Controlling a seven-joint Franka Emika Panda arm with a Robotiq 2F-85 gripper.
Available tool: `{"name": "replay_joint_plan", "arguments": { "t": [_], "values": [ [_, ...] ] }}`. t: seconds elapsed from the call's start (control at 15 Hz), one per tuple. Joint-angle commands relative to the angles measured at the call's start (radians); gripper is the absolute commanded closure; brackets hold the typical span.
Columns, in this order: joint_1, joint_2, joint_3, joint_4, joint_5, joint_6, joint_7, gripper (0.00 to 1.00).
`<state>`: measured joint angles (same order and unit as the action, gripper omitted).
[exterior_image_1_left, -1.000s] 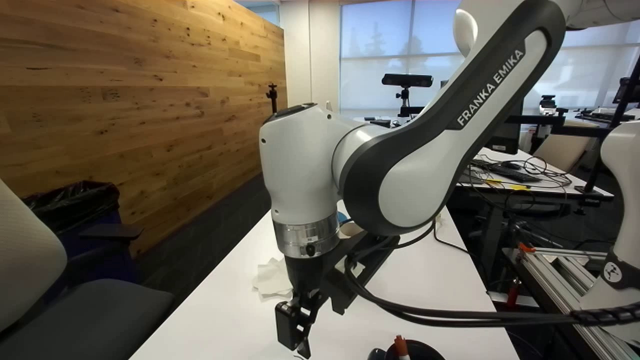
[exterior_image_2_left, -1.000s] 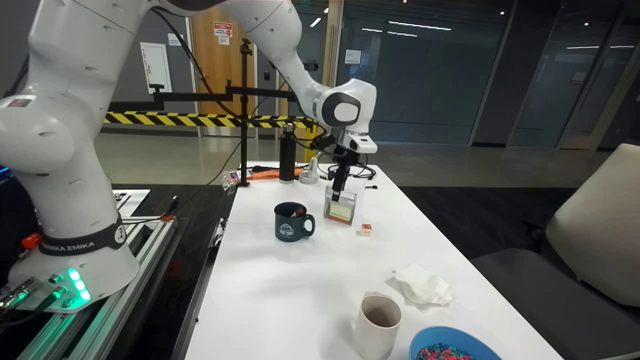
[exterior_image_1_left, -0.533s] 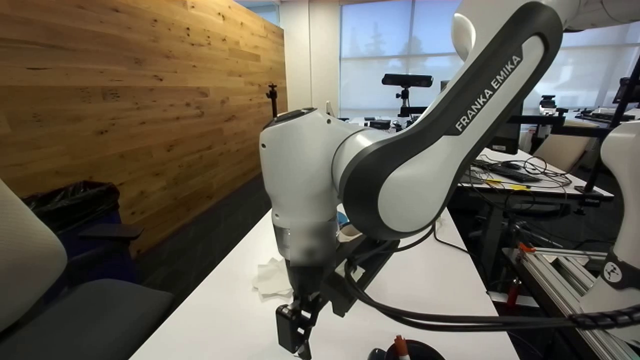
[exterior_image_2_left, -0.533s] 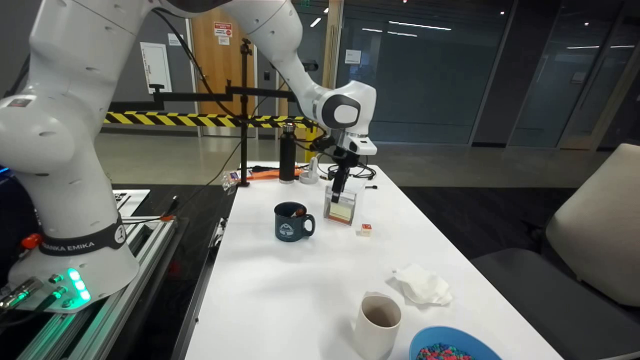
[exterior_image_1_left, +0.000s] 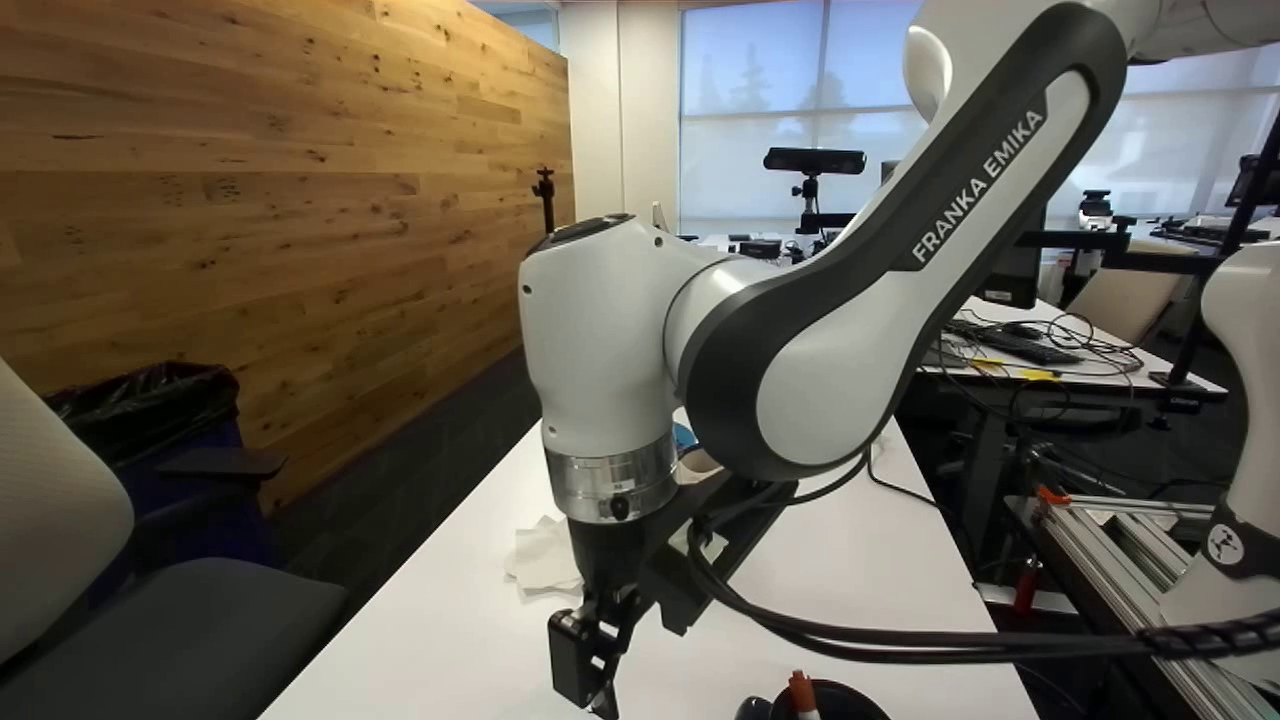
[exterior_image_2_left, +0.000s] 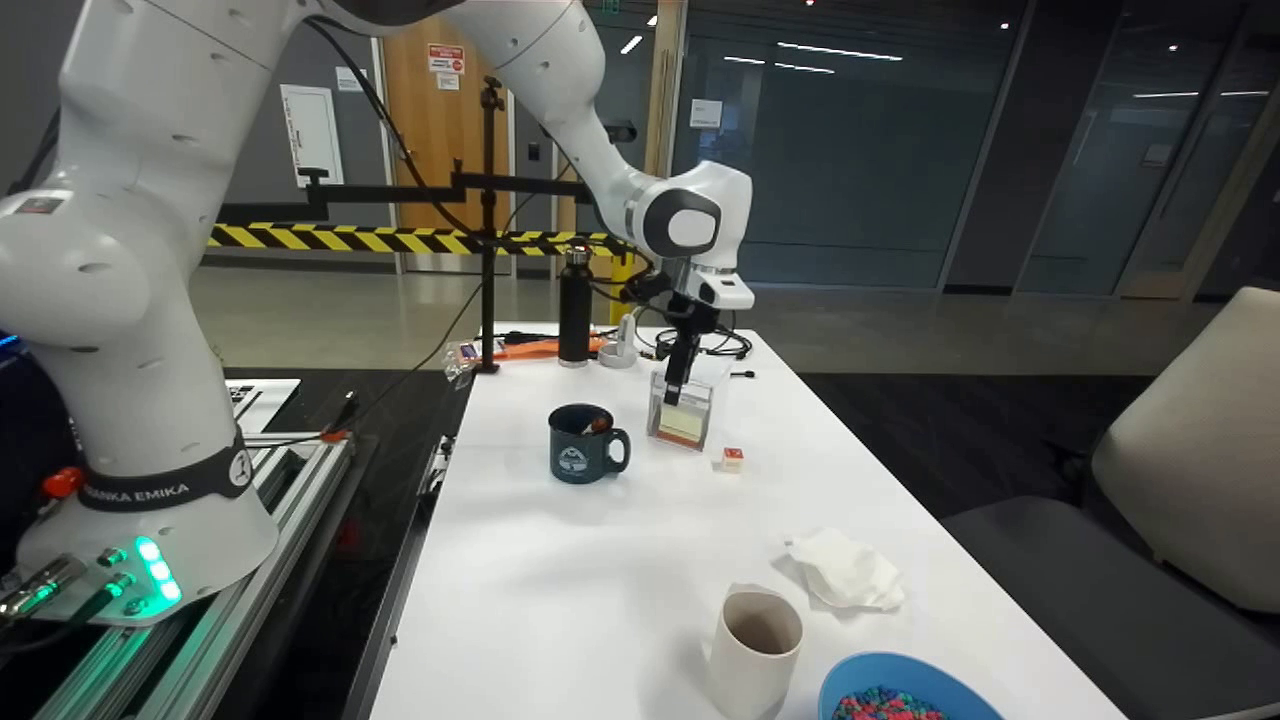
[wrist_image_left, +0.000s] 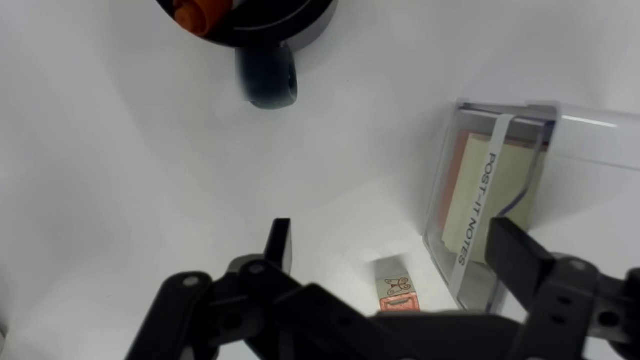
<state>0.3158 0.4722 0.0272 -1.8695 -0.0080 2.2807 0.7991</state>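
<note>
The hand (wrist_image_left: 390, 242) points down over the table (wrist_image_left: 175, 200) with its fingers spread wide and nothing pinched between them. The relation that counts is how a small block (wrist_image_left: 395, 287) and a clear box (wrist_image_left: 481, 200) sit against that gap. In the wrist view the block, with red print on top and a butterfly-like drawing on its side, lies about midway between the two fingers, set back from the line of their tips, its near edge perhaps hidden by the hand's own frame. It looks close to a cube, so it offers no long axis to speak of. The box, labelled for sticky notes and holding a yellowish pad (wrist_image_left: 507, 180), does have one: its long side runs roughly across the direction in which the fingers face each other, and one finger overlaps it. A corner of the box therefore shows inside the gap, just beside the block, between block and finger. An exterior view also has a fingertip overlapping the top of the box; whether they touch, I cannot tell. The dark mug (exterior_image_2_left: 575, 460), holding an orange marker (exterior_image_1_left: 803, 693), stands ahead of the fingertips, its handle (wrist_image_left: 267, 77) on the hand's side. Farther from the hand are a crumpled tissue (exterior_image_2_left: 848, 572), a pale cup (exterior_image_2_left: 745, 680) and a blue bowl (exterior_image_2_left: 900, 668).
</note>
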Motion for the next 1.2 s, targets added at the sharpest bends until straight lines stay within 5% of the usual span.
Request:
{"name": "replay_joint_plan", "arguments": {
  "t": [0.0,1.13],
  "values": [
    [0.002,0.011,0.004,0.015,-0.021,0.01,0.01,0.0],
    [0.003,0.041,0.007,0.055,-0.021,0.014,-0.01,0.0]
  ]
}}
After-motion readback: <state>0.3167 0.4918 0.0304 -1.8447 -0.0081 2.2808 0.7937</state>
